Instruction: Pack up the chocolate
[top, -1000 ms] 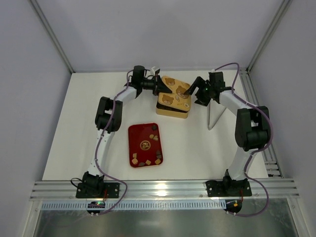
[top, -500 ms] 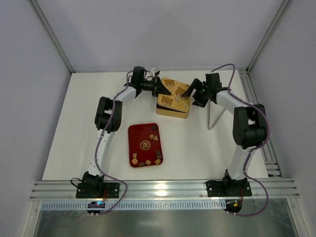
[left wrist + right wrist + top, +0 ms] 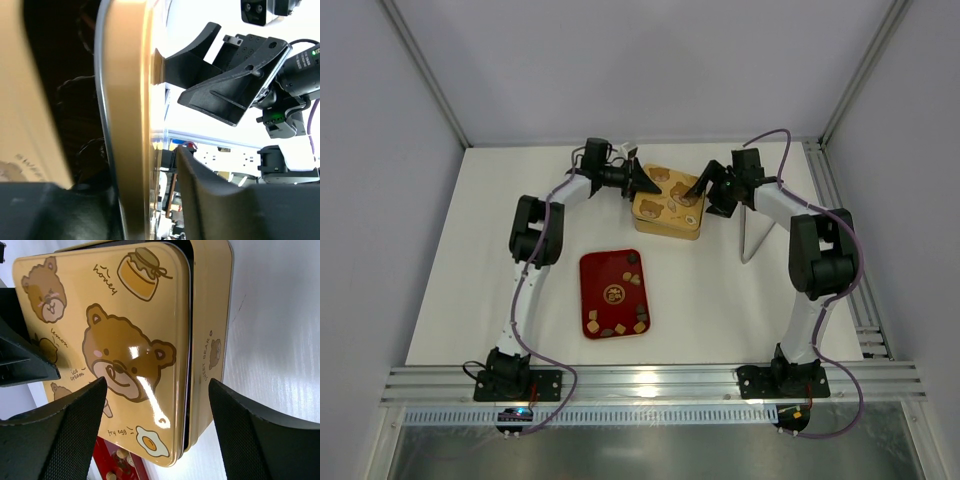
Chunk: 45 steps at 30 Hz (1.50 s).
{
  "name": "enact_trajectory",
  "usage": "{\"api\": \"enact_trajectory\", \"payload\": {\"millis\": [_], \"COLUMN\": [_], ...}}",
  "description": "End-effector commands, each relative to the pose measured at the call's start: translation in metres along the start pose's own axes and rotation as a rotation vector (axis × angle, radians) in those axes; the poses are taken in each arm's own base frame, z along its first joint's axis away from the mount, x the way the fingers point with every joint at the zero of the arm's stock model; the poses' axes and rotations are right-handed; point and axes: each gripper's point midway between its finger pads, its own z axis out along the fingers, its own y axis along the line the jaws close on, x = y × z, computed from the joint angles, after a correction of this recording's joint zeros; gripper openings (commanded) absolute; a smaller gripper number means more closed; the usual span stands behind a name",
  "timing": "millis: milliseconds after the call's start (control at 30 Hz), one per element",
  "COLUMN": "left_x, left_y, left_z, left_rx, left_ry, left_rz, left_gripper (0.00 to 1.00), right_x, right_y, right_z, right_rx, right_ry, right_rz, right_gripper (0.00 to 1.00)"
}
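Lid step: bear-printed gold tin lid (image 3: 110, 340) askew, brown chocolate pieces (image 3: 620, 327) unpacked.
My right jaws gape empty, left jaws part-open at rim; next, probably lift it.

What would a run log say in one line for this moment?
left pincer: open at lid edge | right pincer: open at tin | chocolate: pieces on red tray

You had the left arm (image 3: 532, 232) rising from its base toward 12 o'clock, then bending at the elbow toward 1 o'clock. Its left gripper (image 3: 639, 183) pointed to 3 o'clock with the jaws a little apart. The right arm (image 3: 820, 255) folded toward 10 o'clock, and its right gripper (image 3: 697, 190) aimed at 8 o'clock with jaws spread wide, facing the other gripper, near but apart.
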Motion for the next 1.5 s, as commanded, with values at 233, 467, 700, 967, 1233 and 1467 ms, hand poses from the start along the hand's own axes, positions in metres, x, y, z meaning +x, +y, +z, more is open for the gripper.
{"api": "enact_trajectory", "payload": {"millis": [233,467,700,967,1233,1467], "left_x": [-0.004,-0.007,-0.007,-0.005,-0.004,-0.003], "left_y": [-0.02,-0.021,-0.02,-0.009,0.016,0.032], "left_z": [-0.015,-0.028,-0.036,-0.043,-0.052,-0.061], "left_rx": [0.001,-0.037,-0.092,-0.162,-0.321,-0.44], "left_ry": [-0.022,-0.052,-0.065,-0.07,-0.099,-0.123], "left_rz": [0.045,0.047,0.053,0.051,0.037,0.034], "left_gripper": [0.52,0.56,0.59,0.6,0.58,0.59], "right_x": [-0.016,-0.016,-0.014,-0.012,-0.002,0.005], "right_y": [0.02,0.019,0.019,0.019,0.022,0.02], "right_z": [-0.001,-0.001,0.0,0.0,-0.004,-0.006], "right_rx": [-0.037,-0.033,-0.034,-0.035,-0.044,-0.043], "right_ry": [-0.061,-0.061,-0.058,-0.052,-0.043,-0.032], "right_rz": [-0.043,-0.045,-0.047,-0.046,-0.054,-0.05], "right_gripper": [0.82,0.82,0.81,0.81,0.8,0.8]}}
